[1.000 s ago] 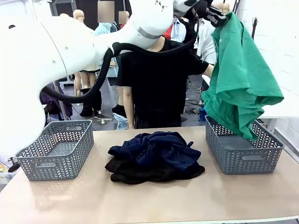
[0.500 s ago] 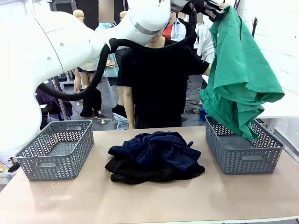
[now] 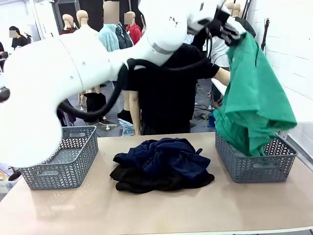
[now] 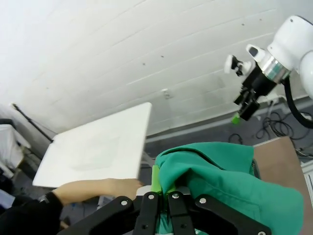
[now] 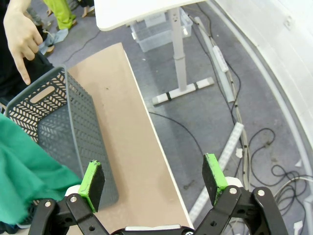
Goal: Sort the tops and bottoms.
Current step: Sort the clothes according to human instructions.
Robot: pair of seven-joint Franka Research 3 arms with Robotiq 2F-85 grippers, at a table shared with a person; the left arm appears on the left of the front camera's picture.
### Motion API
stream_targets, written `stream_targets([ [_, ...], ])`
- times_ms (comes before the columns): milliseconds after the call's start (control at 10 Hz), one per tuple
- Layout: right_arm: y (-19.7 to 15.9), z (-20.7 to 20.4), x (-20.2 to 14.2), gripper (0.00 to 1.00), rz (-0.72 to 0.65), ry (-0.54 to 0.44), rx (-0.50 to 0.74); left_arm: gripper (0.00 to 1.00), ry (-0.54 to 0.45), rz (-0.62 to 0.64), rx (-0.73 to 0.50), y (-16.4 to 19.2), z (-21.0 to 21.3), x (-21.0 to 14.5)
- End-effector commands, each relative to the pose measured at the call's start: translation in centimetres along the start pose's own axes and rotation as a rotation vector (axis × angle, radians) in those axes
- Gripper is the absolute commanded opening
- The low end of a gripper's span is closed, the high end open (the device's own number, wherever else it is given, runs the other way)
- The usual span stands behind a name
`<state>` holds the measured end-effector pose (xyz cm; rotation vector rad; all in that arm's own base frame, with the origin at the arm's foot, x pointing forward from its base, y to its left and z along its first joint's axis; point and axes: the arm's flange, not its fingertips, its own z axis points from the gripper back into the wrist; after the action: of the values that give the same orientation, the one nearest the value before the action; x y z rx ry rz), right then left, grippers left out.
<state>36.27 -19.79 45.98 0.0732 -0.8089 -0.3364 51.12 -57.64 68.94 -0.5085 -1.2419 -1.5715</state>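
Descent: the green shirt [image 3: 254, 98] hangs lower below the left gripper [image 3: 225, 27], which pinches its top fold. Its hem now dips into the grey basket [image 3: 259, 169] underneath, so release looks near. The right gripper [image 5: 154, 178] gapes empty.

You're in a robot lab: white-painted brick wall [image 4: 98, 44], loose cables [image 5: 266, 147] on the grey floor [image 5: 195, 63], a white desk [image 5: 132, 10] beside your tabletop [image 5: 132, 147].

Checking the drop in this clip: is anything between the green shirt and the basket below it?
Nothing visible blocks it. The green shirt hangs from the left gripper, and its lower folds dip inside the right-hand basket. The person's hand points down just beyond the basket's far end, apparently outside it.
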Motion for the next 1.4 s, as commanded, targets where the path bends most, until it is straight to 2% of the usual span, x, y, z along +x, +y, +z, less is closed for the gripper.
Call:
stream_targets([
  [0,-0.3,-0.2,-0.2,1.00,0.001,0.004,0.008,0.00,-0.034,0.014,-0.122,4.8,-6.0,-0.3],
  [200,-0.3,-0.2,-0.2,1.00,0.001,0.004,0.008,0.00,-0.078,0.070,-0.177,4.4,-9.5,-5.2],
  [400,-0.3,-0.2,-0.2,1.00,0.001,0.004,0.008,0.00,-0.092,0.057,-0.245,2.0,-12.8,-8.6],
  [500,-0.3,-0.2,-0.2,1.00,0.001,0.004,0.008,0.00,-0.025,0.011,-0.283,0.9,-14.1,-9.8],
  [600,-0.3,-0.2,-0.2,1.00,0.001,0.004,0.008,0.00,0.050,-0.013,-0.260,0.9,-14.9,-11.5],
  [700,-0.3,-0.2,-0.2,1.00,0.001,0.004,0.008,0.00,0.107,0.013,-0.292,0.9,-14.8,-11.4],
  [800,-0.3,-0.2,-0.2,1.00,0.001,0.004,0.008,0.00,0.001,0.042,-0.259,-4.2,-10.8,-13.0],
  [1200,-0.3,-0.2,-0.2,1.00,0.001,0.004,0.008,0.00,0.021,0.029,-0.270,-4.4,-11.1,-13.4],
  [1300,-0.3,-0.2,-0.2,1.00,0.001,0.004,0.008,0.00,-0.015,0.067,-0.214,-2.2,-12.7,-15.0],
])
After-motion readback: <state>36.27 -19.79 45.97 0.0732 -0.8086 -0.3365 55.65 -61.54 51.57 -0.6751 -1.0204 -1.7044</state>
